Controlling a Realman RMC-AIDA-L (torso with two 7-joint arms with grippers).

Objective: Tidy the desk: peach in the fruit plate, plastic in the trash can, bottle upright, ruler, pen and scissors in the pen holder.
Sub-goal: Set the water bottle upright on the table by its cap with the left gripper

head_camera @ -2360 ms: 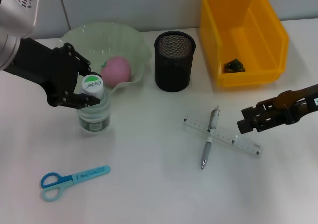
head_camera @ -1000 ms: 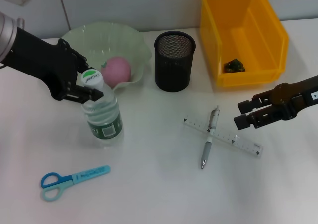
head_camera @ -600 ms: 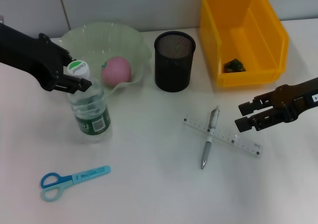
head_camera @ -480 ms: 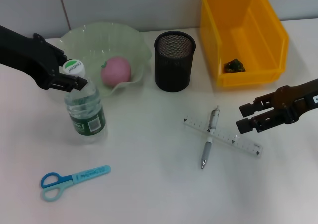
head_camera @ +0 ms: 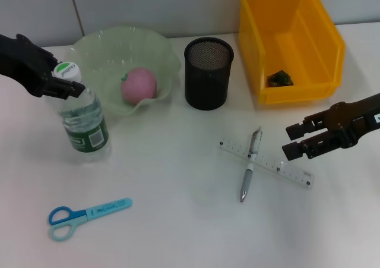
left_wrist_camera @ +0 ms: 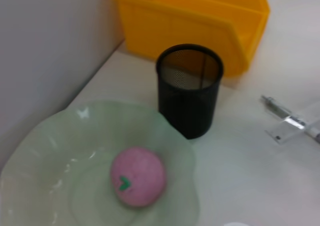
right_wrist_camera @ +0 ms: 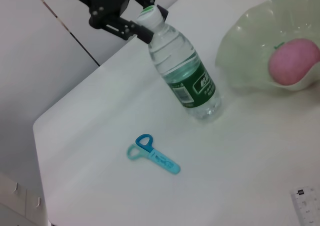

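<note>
The bottle [head_camera: 85, 124] stands with its base on the desk [head_camera: 178, 220], leaning slightly, and my left gripper [head_camera: 64, 78] is shut on its neck just under the white cap. The right wrist view shows the same hold, with the left gripper [right_wrist_camera: 147, 15] on the bottle [right_wrist_camera: 184, 75]. The peach [head_camera: 139, 82] lies in the fruit plate [head_camera: 119, 35]. Ruler [head_camera: 267, 163] and pen [head_camera: 249, 172] lie crossed on the desk. Just right of them my right gripper [head_camera: 291, 140] is open and holds nothing. The scissors [head_camera: 89, 213] lie near the front left. A dark crumpled piece of plastic [head_camera: 278, 78] sits in the trash can [head_camera: 323, 36].
The pen holder [head_camera: 208, 72] stands between the fruit plate and the trash can, and its inside looks empty in the left wrist view, pen holder [left_wrist_camera: 189, 88]. A wall runs along the desk's back edge. Bare desk lies between the scissors and the pen.
My left gripper has moved left and slightly back, taking the bottle with it from in front of the plate to the plate's left. The right gripper has barely shifted.
</note>
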